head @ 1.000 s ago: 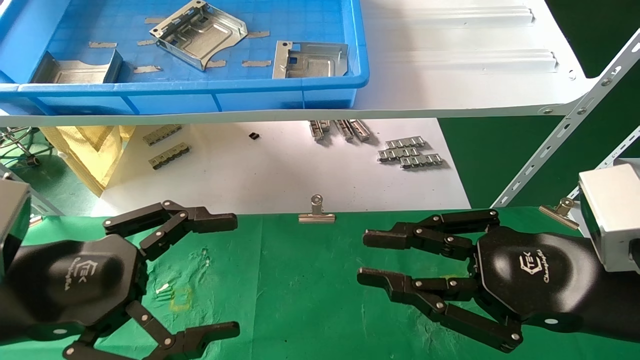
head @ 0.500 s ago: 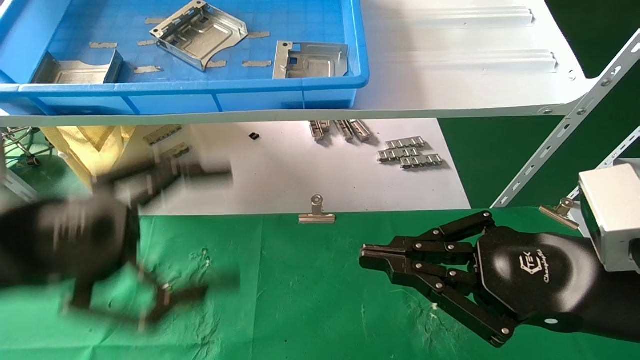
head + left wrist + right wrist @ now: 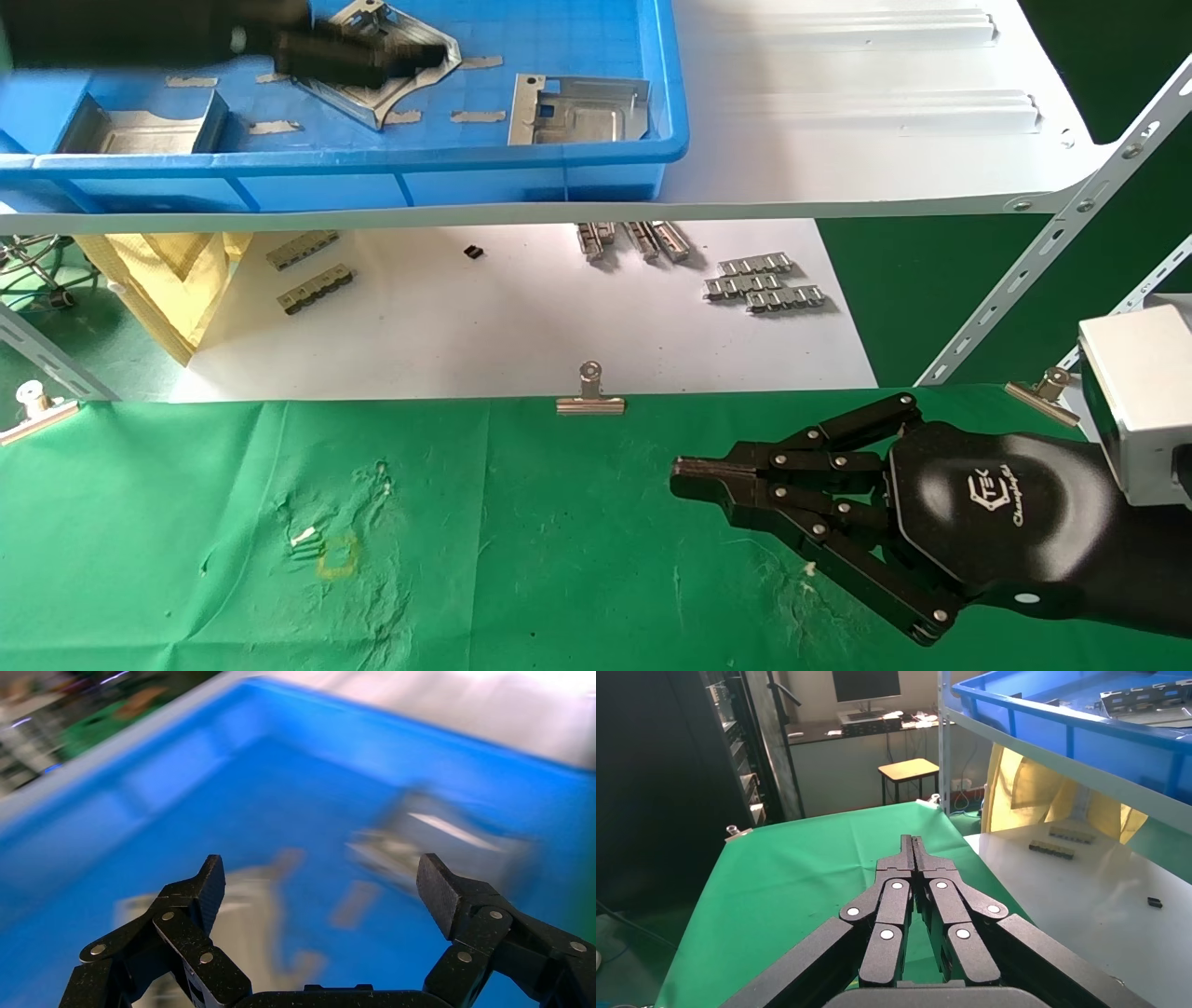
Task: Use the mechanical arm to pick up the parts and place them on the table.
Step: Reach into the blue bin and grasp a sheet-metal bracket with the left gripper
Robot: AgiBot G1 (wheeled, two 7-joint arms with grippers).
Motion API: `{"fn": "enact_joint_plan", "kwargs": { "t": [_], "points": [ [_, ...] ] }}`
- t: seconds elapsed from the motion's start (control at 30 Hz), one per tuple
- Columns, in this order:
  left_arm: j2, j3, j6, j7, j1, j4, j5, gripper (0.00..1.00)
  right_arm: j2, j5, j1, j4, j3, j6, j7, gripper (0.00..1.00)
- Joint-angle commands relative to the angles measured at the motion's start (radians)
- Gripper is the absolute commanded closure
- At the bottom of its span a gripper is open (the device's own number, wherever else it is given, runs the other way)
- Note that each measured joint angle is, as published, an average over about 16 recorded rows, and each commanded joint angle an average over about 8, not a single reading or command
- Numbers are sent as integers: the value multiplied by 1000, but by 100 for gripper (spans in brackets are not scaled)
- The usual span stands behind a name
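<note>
Three silver parts lie in the blue bin on the white shelf: one at its left, one in the middle, one at its right. My left gripper is up over the bin, blurred, just above the middle part. In the left wrist view it is open and empty, with blurred parts below it. My right gripper is shut and empty, low over the green table; it also shows in the right wrist view.
The white shelf overhangs a white sheet with small ridged strips. Binder clips hold the cloth's far edge. A slanted shelf strut stands at the right. A yellow square mark is on the cloth.
My left gripper has risen from the green table up and forward over the blue bin. My right gripper has shut and stayed in place.
</note>
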State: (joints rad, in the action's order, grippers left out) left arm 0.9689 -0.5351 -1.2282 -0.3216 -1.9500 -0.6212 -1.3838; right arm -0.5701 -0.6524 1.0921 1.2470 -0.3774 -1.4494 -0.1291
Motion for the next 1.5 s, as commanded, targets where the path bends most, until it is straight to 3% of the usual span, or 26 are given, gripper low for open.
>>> {"fn": "enact_joint_plan", "kwargs": {
  "t": [0.03,0.2,0.43,0.5,1.0,1.5],
  "points": [
    [55,-32,35,9,-78,128,-69,0,0,0,0,0,0,0,0,100],
    [111,-58,71,56,-156,304,-121,4,0,0,0,0,0,0,0,100],
    [144,-75,122,107,-206,455,-156,88,0,0,0,0,0,0,0,100],
    [147,-79,131,118,-209,485,-161,100,0,0,0,0,0,0,0,100],
    [144,-71,187,214,-203,577,-154,100,0,0,0,0,0,0,0,100],
    [175,-52,334,208,-180,620,-127,100,0,0,0,0,0,0,0,100]
  ]
}}
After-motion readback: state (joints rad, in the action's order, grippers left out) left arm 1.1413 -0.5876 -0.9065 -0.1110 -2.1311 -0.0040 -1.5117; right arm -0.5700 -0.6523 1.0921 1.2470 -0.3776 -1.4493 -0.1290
